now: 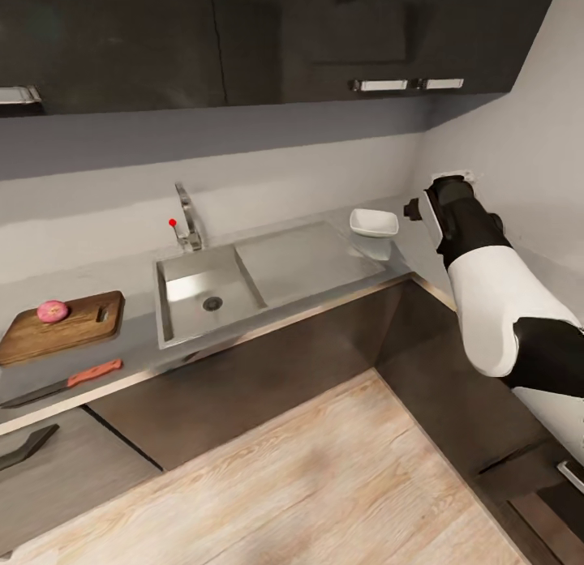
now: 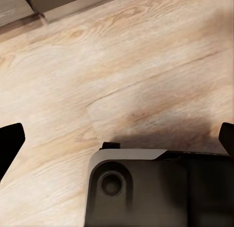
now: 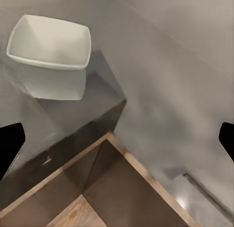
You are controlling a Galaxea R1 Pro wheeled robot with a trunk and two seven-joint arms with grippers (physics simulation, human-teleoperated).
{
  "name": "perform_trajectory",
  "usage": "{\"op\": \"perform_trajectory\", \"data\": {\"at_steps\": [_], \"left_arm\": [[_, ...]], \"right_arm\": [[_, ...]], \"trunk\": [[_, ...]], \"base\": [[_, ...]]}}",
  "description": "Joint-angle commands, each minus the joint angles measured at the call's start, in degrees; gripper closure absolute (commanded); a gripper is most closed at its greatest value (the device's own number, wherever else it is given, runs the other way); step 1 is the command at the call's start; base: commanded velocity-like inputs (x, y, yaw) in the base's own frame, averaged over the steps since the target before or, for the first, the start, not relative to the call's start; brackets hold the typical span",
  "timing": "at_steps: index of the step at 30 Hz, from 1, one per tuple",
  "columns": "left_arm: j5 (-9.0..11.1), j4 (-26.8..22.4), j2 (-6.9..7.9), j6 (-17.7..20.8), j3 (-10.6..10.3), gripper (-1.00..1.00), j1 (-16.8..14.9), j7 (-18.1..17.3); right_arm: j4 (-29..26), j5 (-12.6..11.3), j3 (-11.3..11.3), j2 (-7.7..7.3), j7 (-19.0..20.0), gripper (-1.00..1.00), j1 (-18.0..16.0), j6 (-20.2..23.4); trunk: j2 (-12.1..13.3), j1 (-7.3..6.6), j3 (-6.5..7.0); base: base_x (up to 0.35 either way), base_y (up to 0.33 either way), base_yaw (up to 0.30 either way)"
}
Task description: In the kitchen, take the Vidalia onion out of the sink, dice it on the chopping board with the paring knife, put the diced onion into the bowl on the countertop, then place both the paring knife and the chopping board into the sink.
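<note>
Knife: we count one paring knife, red-orange handle, nearest us.
Onion: one pinkish Vidalia onion on the chopping board.
Bowl: one white bowl, far right.
Grippers: we see both spread wide.

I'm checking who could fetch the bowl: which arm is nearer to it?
Right. The right arm is raised just beside the bowl at the counter's end; the left gripper hangs low over the wooden floor.

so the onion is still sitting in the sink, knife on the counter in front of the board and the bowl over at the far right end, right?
Not quite. The head view shows the Vidalia onion lying on the chopping board, not in the sink, whose basin holds nothing but its drain. The rest holds: the paring knife lies on the countertop in front of the board, and the bowl sits at the far right end.
</note>
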Motion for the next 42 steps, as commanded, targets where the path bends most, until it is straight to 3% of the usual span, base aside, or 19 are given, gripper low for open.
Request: {"op": "perform_trajectory", "data": {"at_steps": [1, 10, 17, 24, 32, 42], "left_arm": [[0.3, 0.3, 0.02, -0.2, -0.5, -1.0, 0.0, 0.4], [0.3, 1.8, -0.1, -0.2, -0.5, -1.0, 0.0, 0.3], [0.3, 2.1, -0.23, -0.2, -0.5, -1.0, 0.0, 0.3], [0.3, 2.2, -0.23, -0.2, -0.5, -1.0, 0.0, 0.3], [0.3, 2.2, -0.23, -0.2, -0.5, -1.0, 0.0, 0.3], [0.3, 2.2, -0.08, -0.2, -0.5, -1.0, 0.0, 0.3]], "right_arm": [[0.5, 0.5, -0.1, 0.17, 0.3, -1.0, -0.1, 0.3], [1.7, 0.3, -0.1, 0.74, 0.9, -1.0, 0.3, -0.3], [3.9, -1.1, -0.1, 0.78, 0.9, -1.0, 0.4, -3.7], [4.2, -1.2, -0.2, 0.75, 1.0, -1.0, 0.5, -4.0], [7.2, -4.2, -0.1, 0.76, 1.0, -1.0, 0.6, -7.4], [8.9, -4.7, -0.1, 0.76, 0.9, -1.0, 0.6, -8.5]], "trunk": [[-0.1, 0.06, -0.1], [-0.1, 0.06, -0.1], [-0.1, 0.06, -0.1], [-0.1, 0.06, -0.1], [-0.1, 0.06, -0.1], [-0.1, 0.06, -0.1]], "base": [[0.313, -0.033, 0.0], [0.307, -0.054, 0.0], [0.255, -0.205, 0.0], [0.159, -0.268, 0.0], [0.16, -0.221, 0.0], [0.227, -0.132, 0.0]]}}
